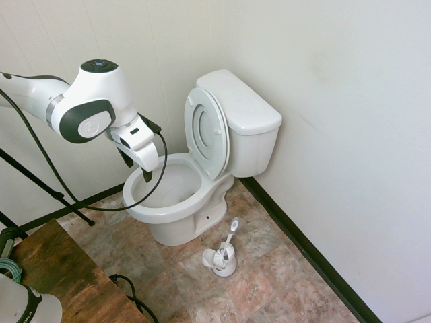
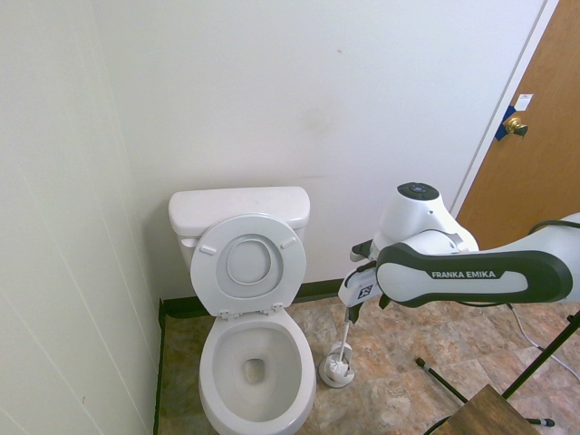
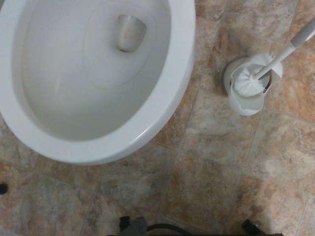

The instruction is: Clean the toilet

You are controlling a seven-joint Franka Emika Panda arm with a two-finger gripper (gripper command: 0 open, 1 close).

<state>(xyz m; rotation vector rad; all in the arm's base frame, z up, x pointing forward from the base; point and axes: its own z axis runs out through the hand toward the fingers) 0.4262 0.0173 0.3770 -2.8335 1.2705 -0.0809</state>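
The white toilet (image 1: 182, 222) stands in the corner with its seat and lid (image 1: 207, 131) raised against the tank (image 1: 246, 114). Its bowl (image 2: 258, 362) is uncovered and holds only a little water around the drain (image 3: 129, 32). My gripper (image 1: 137, 168) hangs in the air above the bowl's front rim, on the side toward the brush holder. It is open, with nothing between its fingers. From the other side my gripper (image 2: 349, 313) shows to the right of the bowl, above the brush. The wrist view looks straight down on the bowl's rim (image 3: 162, 103) and the floor tiles.
A small white brush holder (image 1: 222, 259) with its thin-handled brush (image 3: 248, 83) stands on the tiled floor beside the toilet's base. A wooden table corner (image 1: 60, 276) sits near the camera. A brown door (image 2: 535, 163) is on the far side, and walls close in behind the tank.
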